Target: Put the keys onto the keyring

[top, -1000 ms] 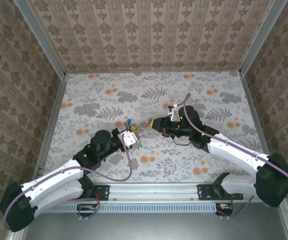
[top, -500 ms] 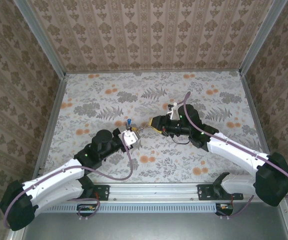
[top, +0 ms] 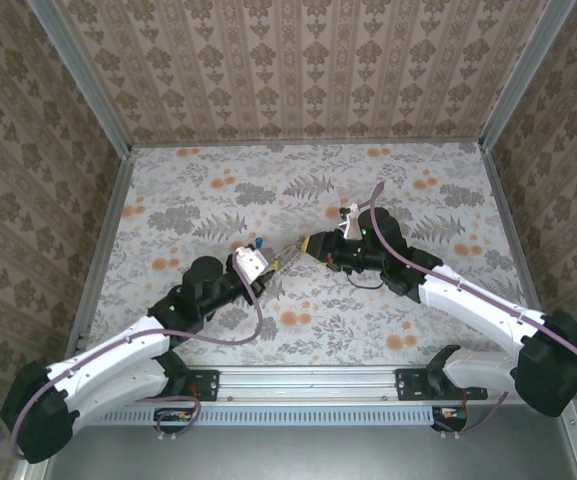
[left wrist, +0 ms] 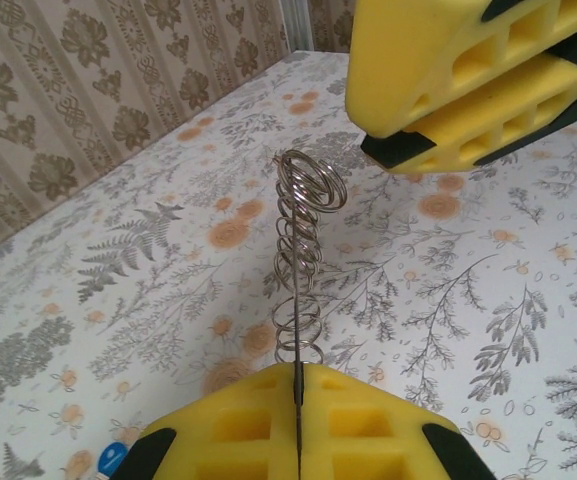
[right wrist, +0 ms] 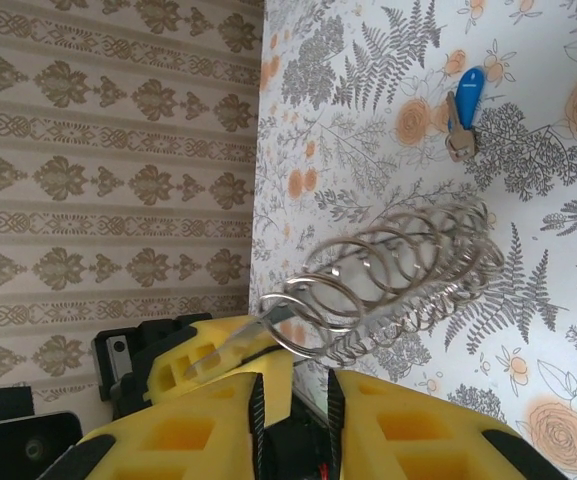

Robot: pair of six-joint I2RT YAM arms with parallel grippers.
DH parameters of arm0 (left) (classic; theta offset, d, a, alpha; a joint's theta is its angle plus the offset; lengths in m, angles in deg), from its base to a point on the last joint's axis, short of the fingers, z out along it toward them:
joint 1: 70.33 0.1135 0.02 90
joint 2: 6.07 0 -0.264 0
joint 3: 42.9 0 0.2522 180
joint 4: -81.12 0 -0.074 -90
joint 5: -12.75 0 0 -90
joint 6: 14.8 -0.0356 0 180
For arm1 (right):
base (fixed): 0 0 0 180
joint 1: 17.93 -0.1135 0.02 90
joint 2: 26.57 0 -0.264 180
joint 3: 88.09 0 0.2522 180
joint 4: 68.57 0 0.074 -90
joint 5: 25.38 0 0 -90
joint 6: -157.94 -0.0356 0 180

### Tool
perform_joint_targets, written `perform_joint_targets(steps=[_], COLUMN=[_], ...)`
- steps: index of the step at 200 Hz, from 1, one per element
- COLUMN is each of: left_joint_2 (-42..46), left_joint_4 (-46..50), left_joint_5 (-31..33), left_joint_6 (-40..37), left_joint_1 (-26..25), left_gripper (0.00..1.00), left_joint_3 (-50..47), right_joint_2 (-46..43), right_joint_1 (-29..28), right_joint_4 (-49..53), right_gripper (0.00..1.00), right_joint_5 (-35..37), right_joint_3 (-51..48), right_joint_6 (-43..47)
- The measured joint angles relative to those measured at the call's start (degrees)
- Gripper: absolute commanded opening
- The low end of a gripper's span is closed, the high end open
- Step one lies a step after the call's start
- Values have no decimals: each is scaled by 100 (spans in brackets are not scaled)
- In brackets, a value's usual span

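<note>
The left gripper is clenched on the keyring. Its two yellow pads meet with one thin wire pinched in the seam between them. From that seam the keyring runs straight out ahead of the jaws. It is a drawn-out coil of silvery wire loops held in the air above the flowered table, and its last, widest loop ends just beside the tips of the other gripper.

The key lies flat on the table, apart from both sets of jaws. It is small, with a bright blue head and a short metal blade. From the left wrist, a sliver of blue shows low and to the left of the left pads. From the right wrist, it sits well out ahead of the fingertips, past the coil.

The right gripper faces the left one, with its yellow pads close together. It does not pinch the end loop but only sits next to it.

The coil looks light, thin, springy and smooth, so it will probably recoil or slip if the left grip eases. An end loop seems the surest place to pinch it. The key looks light and rigid, and hard to lift off a flat surface. Its blue head is the broadest part to grasp.
</note>
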Motion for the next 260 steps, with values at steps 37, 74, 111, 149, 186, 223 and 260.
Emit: perform_joint_targets(steps=[37,74,111,149,186,223,260], left_joint_2=[-256,-426,-605,-713,-739,-765,-824], left_joint_4=[7,-2,-35,-160,-221,-271,-308], left_joint_5=[-219,-343,-407,-433,-551,-664,-761], left_joint_6=[223,496,671,769,789,791,791], left_joint_1=[4,4,4,4,4,4,4], left_gripper=[0,0,0,0,0,0,0], left_joint_3=[109,195,308,339,380,413,413], right_joint_2=[2,4,2,-37,-52,-52,-52], right_joint_1=[2,55,184,319,365,365,365], right_joint_4=[195,387,625,793,767,767,758], right_gripper=[23,27,30,31,27,29,25], right_joint_5=[4,33,48,68,57,42,35], right_joint_3=[208,219,219,219,219,219,219], right_joint_6=[195,382,588,765,800,876,903])
